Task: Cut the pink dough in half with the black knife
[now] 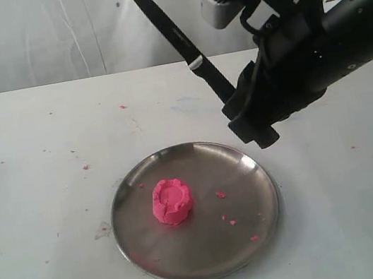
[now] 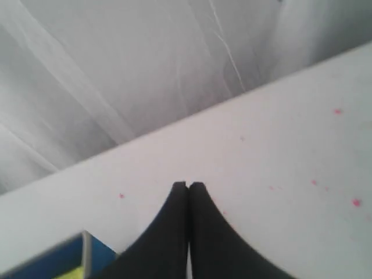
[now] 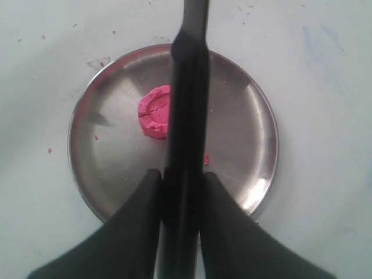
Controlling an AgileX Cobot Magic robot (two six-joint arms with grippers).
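my right gripper [image 3: 181, 183] clamps the long black matte knife [image 1: 177, 41] above the round steel plate [image 1: 260, 234], where the uncut pink dough lump [image 1: 172, 200] sits; my left gripper [image 2: 188, 187] is pressed together.

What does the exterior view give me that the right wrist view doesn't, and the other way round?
Exterior only: the right arm's body, the black knife angling up to a tip high above the table, clear of the plate, and the dented top of the pink dough, still one lump.

Right wrist only: looking down along the knife, its blade crosses the dough's edge in the picture, and the right gripper is shut on the handle.

Both: the dough on the steel plate, pink crumbs on the plate, and the white table.
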